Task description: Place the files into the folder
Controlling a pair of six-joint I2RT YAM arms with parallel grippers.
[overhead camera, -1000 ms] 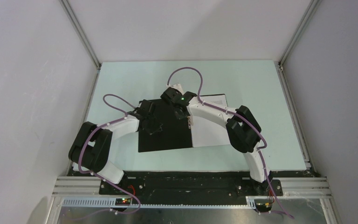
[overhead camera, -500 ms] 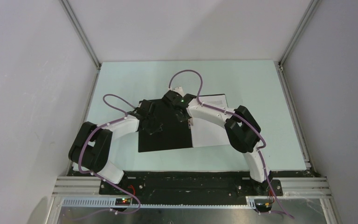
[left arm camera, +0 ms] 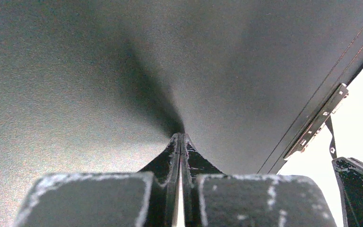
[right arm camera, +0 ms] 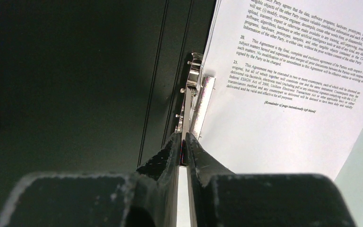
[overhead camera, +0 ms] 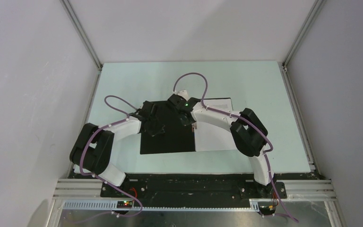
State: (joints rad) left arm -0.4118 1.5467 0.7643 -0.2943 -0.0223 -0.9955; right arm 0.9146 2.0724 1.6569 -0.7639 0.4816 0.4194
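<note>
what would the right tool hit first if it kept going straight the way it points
The metal clip on the folder's black inside lies straight ahead of the right tool, seemingly right at its tips, though depth is unclear.

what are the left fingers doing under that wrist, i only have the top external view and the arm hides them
Observer: The left gripper is shut, its tips touching the black inside of the folder, with nothing between them.
Operator: and the right one
Observer: The right gripper looks pinched on the near end of the metal clip by the spine.
Operator: which sheet is that white one on the right half
Observer: The printed sheet, face up with numbered paragraphs of text, its edge at the clip.
</note>
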